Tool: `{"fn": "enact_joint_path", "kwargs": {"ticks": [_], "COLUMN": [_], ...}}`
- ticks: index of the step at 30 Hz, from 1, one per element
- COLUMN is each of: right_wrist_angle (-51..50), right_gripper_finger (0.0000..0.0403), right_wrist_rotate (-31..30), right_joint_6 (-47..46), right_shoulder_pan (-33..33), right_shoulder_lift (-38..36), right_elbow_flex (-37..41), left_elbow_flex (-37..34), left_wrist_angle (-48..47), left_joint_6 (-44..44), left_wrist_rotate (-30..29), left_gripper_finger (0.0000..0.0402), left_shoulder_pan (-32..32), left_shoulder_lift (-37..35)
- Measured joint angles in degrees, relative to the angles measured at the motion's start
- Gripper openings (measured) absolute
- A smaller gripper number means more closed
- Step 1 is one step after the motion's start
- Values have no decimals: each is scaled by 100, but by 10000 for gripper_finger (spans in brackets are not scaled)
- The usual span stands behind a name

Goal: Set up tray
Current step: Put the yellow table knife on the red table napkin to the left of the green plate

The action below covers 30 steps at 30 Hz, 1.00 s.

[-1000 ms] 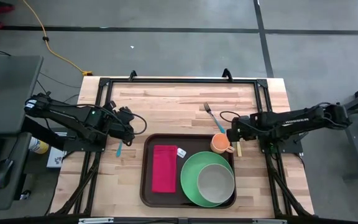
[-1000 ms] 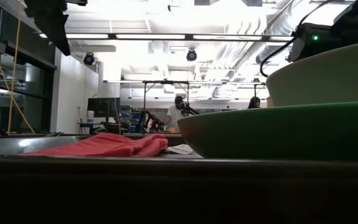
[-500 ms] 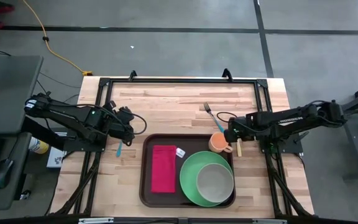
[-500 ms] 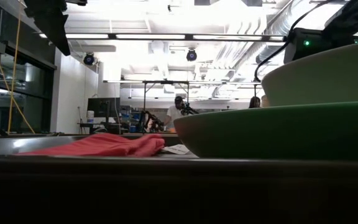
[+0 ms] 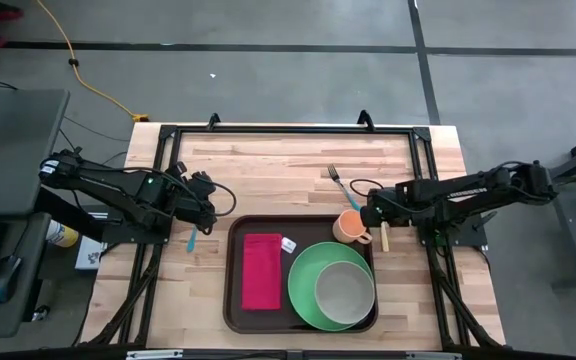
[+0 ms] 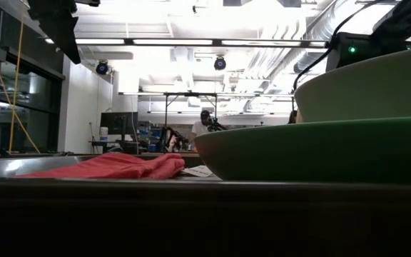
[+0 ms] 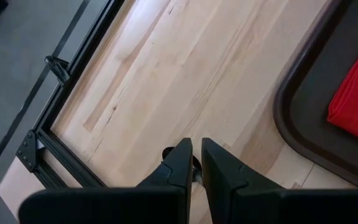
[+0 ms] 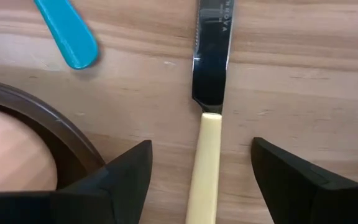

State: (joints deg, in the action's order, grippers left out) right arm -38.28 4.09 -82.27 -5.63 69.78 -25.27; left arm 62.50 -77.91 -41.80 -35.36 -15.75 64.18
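Note:
The dark brown tray lies at the table's near middle. It holds a red napkin, a green plate with a pale bowl, and an orange cup in its far right corner. My right gripper is open, low at that corner. Its fingers straddle the cream handle of a knife without touching it. My left gripper is slightly open and empty above the wood left of the tray; it also shows in its wrist view. My right gripper has the outer side of one open finger against the tray's raised rim at the far right corner, coming low from the table's right side. The finger itself hides the exact place of touch. The tray lies flat on the table.
A blue-handled fork lies on the wood beyond the cup, its handle end showing in the right wrist view. A blue-handled utensil lies left of the tray, near my left gripper. Bare wood fills the far half of the table.
My right gripper has gone a little lower. The tray has slid slightly left along the table, and the napkin, plate, bowl and cup have gone with it.

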Motion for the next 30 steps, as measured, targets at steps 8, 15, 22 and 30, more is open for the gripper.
{"fn": "enact_joint_path", "kwargs": {"ticks": [8, 15, 22, 30], "right_wrist_angle": [-83, -67, 123, -68], "right_gripper_finger": [252, 252, 252, 252], "right_wrist_rotate": [-141, -198, -424, -255], "right_joint_6": [237, 252, 283, 256], "right_shoulder_pan": [8, 96, 92, 92], "right_shoulder_lift": [-31, -152, -601, -823], "right_elbow_flex": [-191, -186, -188, -191], "left_elbow_flex": [0, 0, 0, 0], "left_wrist_angle": [2, 3, 4, 6], "left_joint_6": [81, 109, 109, 108], "left_wrist_rotate": [-2, -1, 4, 16], "left_gripper_finger": [67, 67, 67, 67], "left_shoulder_pan": [-2, 0, 0, -1], "left_shoulder_lift": [0, 0, 0, 1]}}
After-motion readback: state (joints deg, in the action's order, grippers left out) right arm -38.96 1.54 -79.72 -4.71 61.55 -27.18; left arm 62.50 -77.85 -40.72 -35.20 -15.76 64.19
